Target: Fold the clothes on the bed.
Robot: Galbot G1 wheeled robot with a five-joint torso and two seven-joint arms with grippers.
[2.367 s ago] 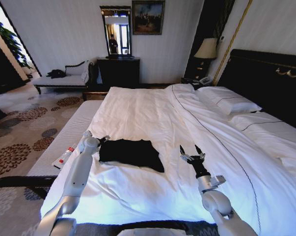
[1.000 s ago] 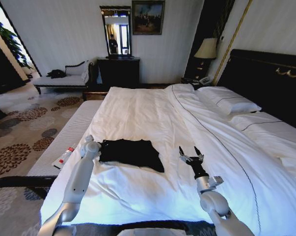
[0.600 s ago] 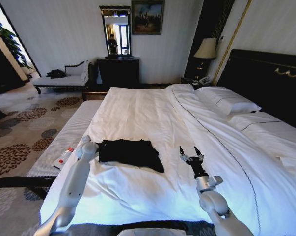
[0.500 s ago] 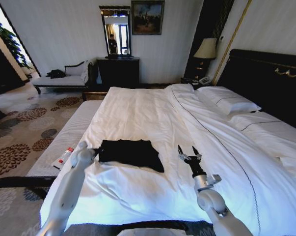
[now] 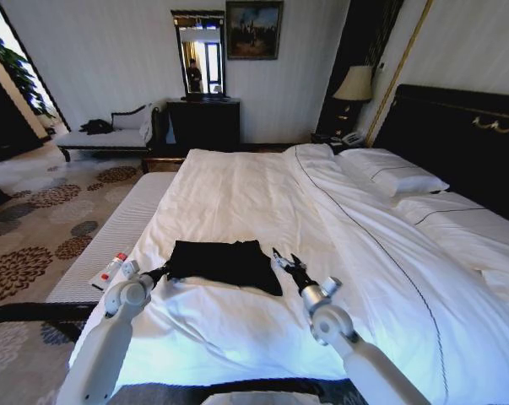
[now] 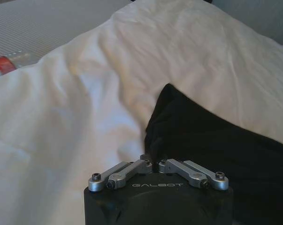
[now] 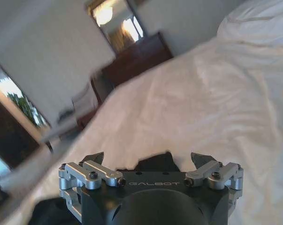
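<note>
The clothes (image 5: 224,261), a black T-shirt folded into a flat rectangle, lie on the white cover of the bed (image 5: 262,194) near its foot. My left gripper (image 5: 159,273) is shut, its tips at the shirt's near left corner. In the left wrist view the left gripper (image 6: 153,162) sits right against the black cloth (image 6: 216,140); whether any cloth is pinched is hidden. My right gripper (image 5: 285,261) is open just beside the shirt's right edge. The right gripper (image 7: 148,161) holds nothing, and a bit of the black shirt (image 7: 155,162) shows beyond it.
A padded bench (image 5: 111,232) runs along the bed's left side, with a red-capped bottle (image 5: 111,268) on it. Pillows (image 5: 393,179) and a dark headboard (image 5: 457,135) are on the right. A dresser with a mirror (image 5: 203,118) and a chaise longue (image 5: 111,135) stand at the far wall.
The left arm drew back and sank from the shirt's far left corner to its near left corner. The right gripper swung left up to the shirt's right edge. The shirt stayed put.
</note>
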